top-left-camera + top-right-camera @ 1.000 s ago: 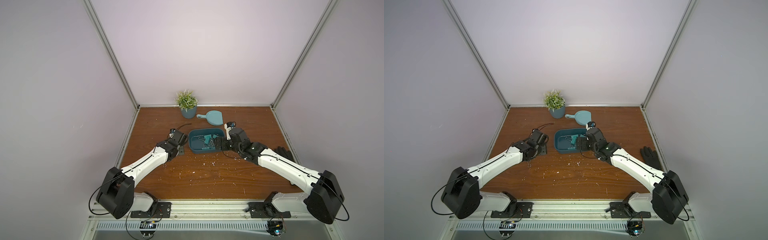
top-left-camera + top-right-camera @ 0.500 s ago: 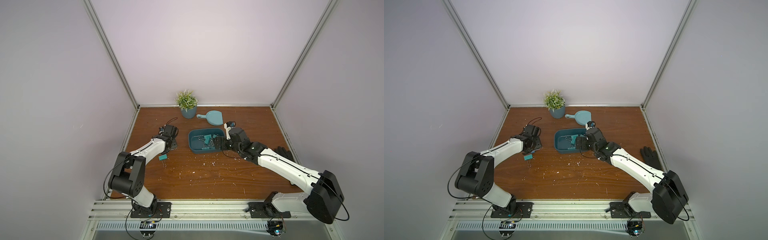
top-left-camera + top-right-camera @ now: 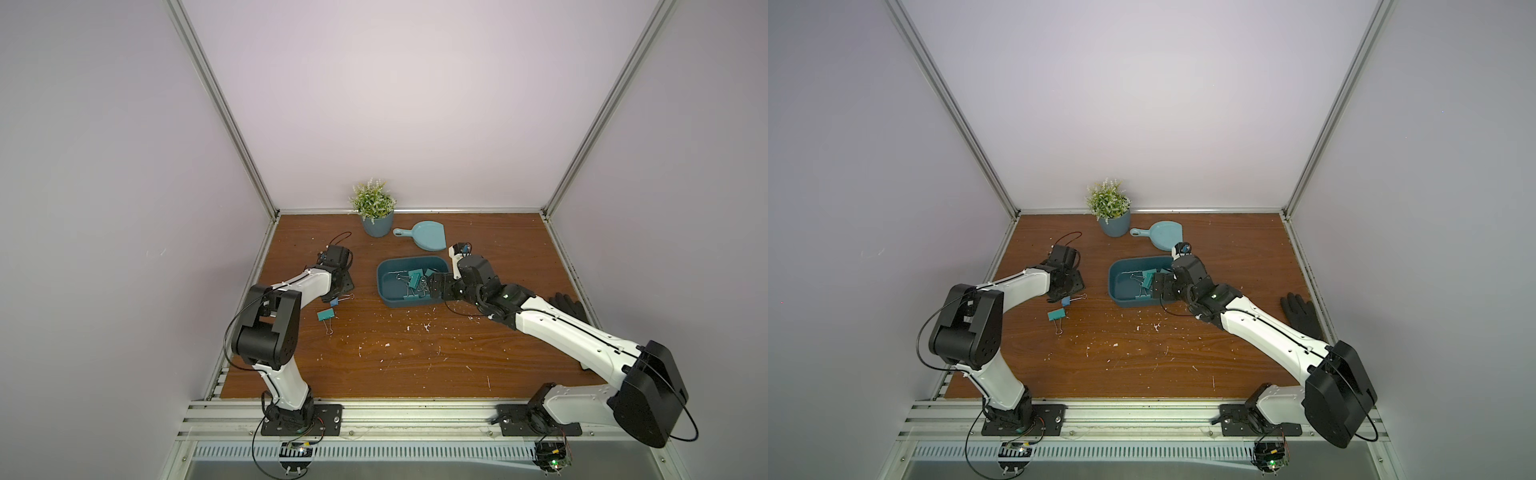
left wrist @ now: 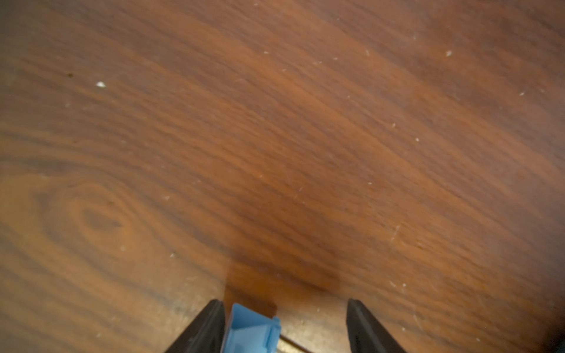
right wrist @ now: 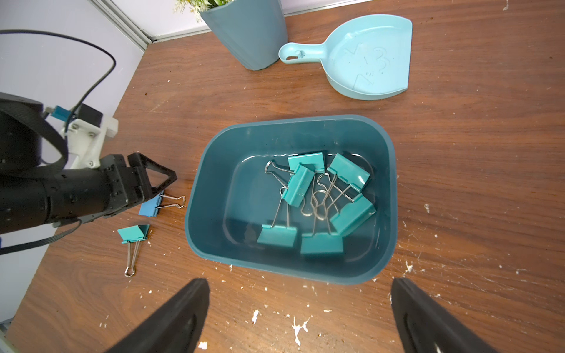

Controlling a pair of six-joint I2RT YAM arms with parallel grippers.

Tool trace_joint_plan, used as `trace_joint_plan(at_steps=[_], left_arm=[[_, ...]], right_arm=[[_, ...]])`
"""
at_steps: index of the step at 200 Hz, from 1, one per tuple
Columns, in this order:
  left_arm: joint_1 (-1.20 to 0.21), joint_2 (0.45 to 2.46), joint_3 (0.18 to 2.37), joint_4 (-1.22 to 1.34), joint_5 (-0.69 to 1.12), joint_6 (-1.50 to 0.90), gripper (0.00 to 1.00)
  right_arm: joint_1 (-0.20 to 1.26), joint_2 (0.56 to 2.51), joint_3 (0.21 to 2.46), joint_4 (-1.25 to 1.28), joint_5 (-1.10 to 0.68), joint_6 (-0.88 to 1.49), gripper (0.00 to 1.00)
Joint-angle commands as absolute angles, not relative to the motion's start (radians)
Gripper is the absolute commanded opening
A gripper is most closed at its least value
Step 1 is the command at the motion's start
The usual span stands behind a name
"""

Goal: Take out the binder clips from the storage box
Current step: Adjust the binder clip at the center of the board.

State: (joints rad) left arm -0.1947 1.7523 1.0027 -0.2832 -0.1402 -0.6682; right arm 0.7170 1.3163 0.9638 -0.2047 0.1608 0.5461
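Left claw (image 4: 283, 303) has carried the blue clip (image 5: 149, 208) out to the table (image 5: 458, 183) beside a teal clip (image 5: 133, 233) and stands open. Right claw (image 5: 298, 281) hovers open at the storage box (image 5: 197, 214); six binder clips (image 5: 301, 183) remain inside.

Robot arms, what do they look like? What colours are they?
Both arms have smooth white shells between chunky black joints. The left arm carries a looping black cable; the right arm shows a tiny green light. The left hand and right hand each have two black pointed fingers.
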Motion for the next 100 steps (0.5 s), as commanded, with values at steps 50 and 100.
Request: trace_joint_plan(at_steps=[50, 100], left_arm=[[-0.286, 1.777, 1.048, -0.255, -0.100, -0.599, 0.65], [-0.331, 1.797, 1.043, -0.307, -0.154, -0.608, 0.67]], right_arm=[[0.721, 1.259, 0.968, -0.215, 0.199, 0.555, 0.99], [0.721, 1.265, 0.976, -0.222, 0.170, 0.555, 0.99]])
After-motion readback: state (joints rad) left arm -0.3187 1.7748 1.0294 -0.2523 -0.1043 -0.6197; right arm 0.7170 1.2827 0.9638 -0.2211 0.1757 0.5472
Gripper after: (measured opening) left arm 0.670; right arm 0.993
